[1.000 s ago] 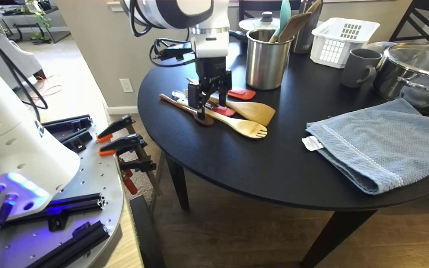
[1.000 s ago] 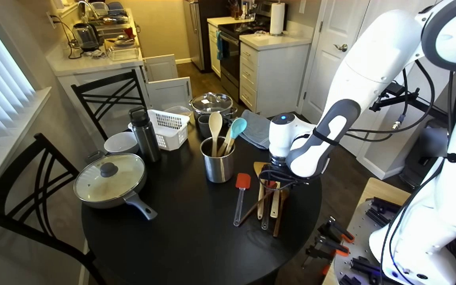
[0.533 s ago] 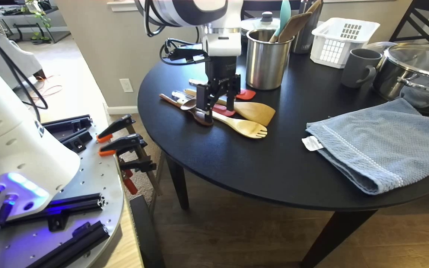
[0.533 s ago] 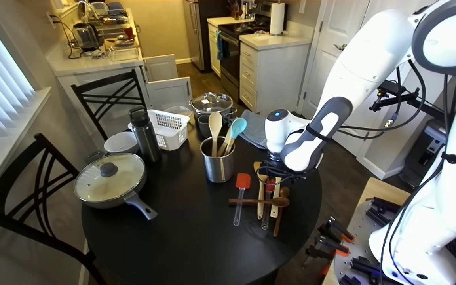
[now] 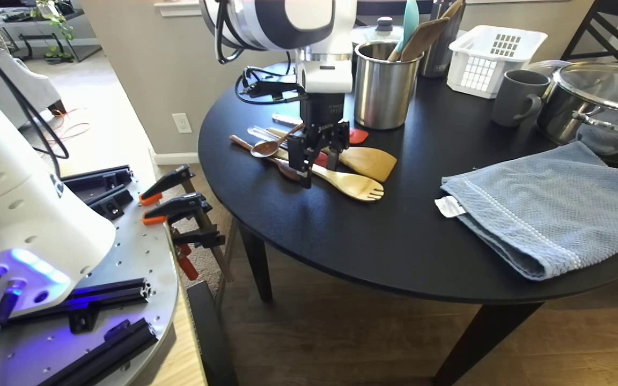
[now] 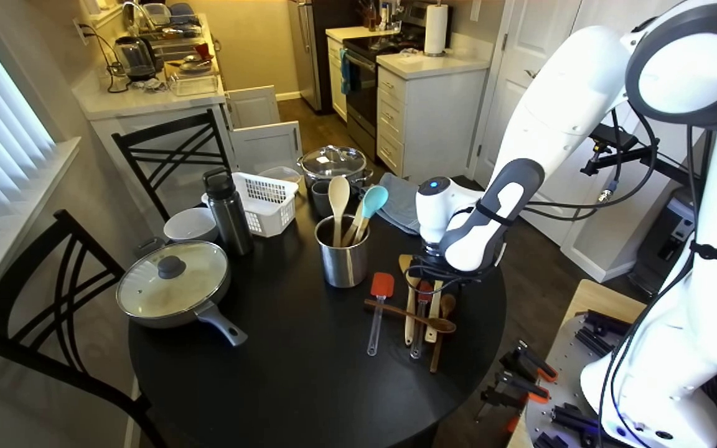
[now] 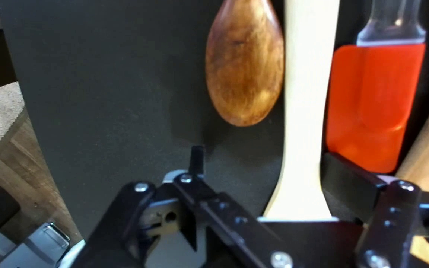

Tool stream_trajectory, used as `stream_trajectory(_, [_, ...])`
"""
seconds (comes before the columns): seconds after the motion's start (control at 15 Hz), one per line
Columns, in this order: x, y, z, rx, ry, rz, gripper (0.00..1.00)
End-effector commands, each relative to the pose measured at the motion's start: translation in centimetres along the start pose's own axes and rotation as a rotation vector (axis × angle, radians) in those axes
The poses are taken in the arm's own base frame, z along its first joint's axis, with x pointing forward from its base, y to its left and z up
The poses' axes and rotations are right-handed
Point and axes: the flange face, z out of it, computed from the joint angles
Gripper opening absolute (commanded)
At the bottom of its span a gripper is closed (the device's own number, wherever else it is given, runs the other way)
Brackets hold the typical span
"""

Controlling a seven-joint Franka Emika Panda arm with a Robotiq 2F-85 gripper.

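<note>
My gripper (image 5: 319,169) is open and empty, low over the utensils on the black table. In the wrist view its fingers (image 7: 264,163) stand on either side of a pale wooden fork (image 7: 307,111), which also shows in an exterior view (image 5: 361,187). A brown spoon (image 7: 244,67), bowl back up, lies left of the fork. A red spatula (image 7: 376,100) lies close to the right finger. Another brown spoon (image 6: 438,325) lies across the utensil handles, its bowl (image 5: 265,149) beside the gripper; it is out of the wrist view. A wooden turner (image 5: 369,162) lies beyond.
A steel holder (image 5: 387,91) with several upright utensils stands close behind the gripper. A second red spatula (image 6: 382,285) lies beside the pile. A lidded pan (image 6: 175,280), flask (image 6: 229,214), white basket (image 5: 491,59), grey mug (image 5: 518,96), lidded pot (image 5: 598,102) and blue towel (image 5: 556,203) are around.
In an exterior view my gripper has moved rightward and a little lower, away from the upper brown spoon. That spoon has swung round and now lies across the other handles.
</note>
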Motion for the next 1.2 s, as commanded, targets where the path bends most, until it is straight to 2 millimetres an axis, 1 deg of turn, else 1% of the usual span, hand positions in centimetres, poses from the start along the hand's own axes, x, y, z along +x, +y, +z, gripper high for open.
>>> stream_trajectory(0.0, [-0.2, -0.1, 0.6, -0.011, 0.003, -0.043, 0.5])
stream_trajectory(0.47, [-1.4, -0.4, -0.1, 0.012, 0.007, -0.07, 0.07])
stream_trajectory(0.53, [-1.5, -0.5, -0.4, 0.015, 0.009, -0.07, 0.04])
stream_trajectory(0.6, [-1.6, -0.5, -0.5, 0.013, 0.011, -0.071, 0.06])
stream_trajectory(0.73, [-1.5, -0.4, -1.2, 0.01, 0.028, -0.067, 0.07])
stream_trajectory(0.93, [-0.6, 0.0, -3.9, 0.032, 0.112, -0.063, 0.07])
stream_trajectory(1.13, [0.4, 0.4, -7.7, 0.088, 0.255, -0.054, 0.07])
